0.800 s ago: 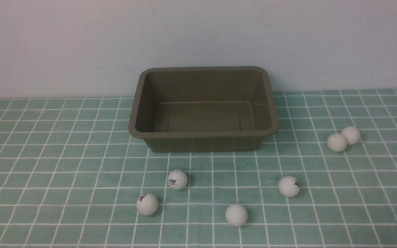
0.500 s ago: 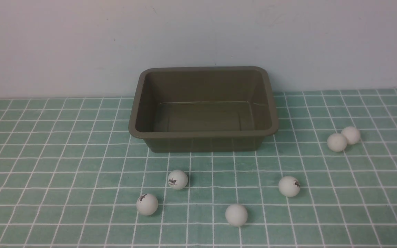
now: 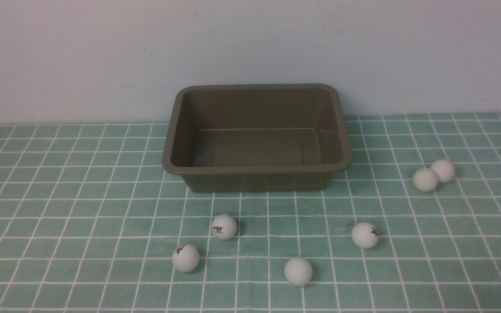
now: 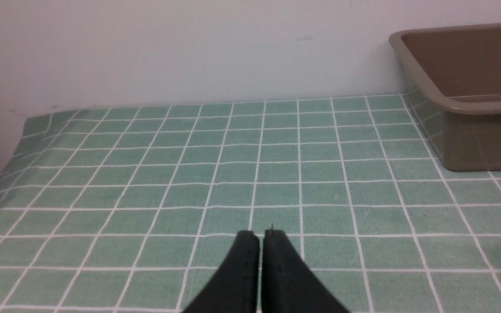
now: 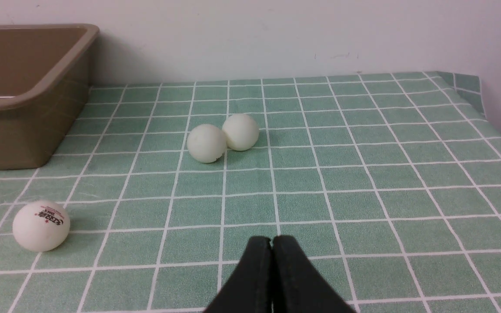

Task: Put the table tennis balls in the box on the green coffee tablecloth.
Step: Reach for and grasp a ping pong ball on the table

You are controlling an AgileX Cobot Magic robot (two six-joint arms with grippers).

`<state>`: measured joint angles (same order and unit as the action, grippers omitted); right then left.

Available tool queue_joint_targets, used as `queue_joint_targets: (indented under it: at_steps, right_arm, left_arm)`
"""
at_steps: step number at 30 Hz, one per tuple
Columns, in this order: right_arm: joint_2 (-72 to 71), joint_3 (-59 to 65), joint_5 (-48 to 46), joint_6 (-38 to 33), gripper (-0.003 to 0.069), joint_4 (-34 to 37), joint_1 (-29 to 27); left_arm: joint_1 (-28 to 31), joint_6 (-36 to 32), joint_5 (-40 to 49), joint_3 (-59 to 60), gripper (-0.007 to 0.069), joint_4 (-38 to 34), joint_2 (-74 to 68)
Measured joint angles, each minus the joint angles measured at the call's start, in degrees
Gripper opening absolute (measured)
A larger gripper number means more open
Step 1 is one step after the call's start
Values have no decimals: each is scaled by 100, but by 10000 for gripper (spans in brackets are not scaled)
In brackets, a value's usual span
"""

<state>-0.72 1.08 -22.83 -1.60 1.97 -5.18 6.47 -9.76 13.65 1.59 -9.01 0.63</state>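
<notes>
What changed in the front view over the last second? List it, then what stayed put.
Nothing visibly changed. All six table tennis balls lie on the green coffee tablecloth in the same spots as before, outside the box, which is still empty. Nothing was taken hold of or let go.

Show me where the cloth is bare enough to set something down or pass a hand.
Widest bare stretch: the tablecloth left of the box, out to the cloth's left edge. Also free: between the box's right wall and the ball pair at far right. Crowded: in front of the box, where four balls lie scattered.
</notes>
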Motion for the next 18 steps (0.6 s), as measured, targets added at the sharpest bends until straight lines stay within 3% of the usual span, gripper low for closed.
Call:
queue_joint_targets:
  at_steps: [5,12,18]
  right_arm:
    - [0,51,395,35,-17,245,0]
    - [0,58,2162,160,-17,2015,0]
    - [0,58,3422,195,-17,2582,0]
  left_arm:
    - [0,0,0,0,-4,0,0]
    - [0,0,0,0,-4,0,0]
    - [0,0,0,0,-4,0,0]
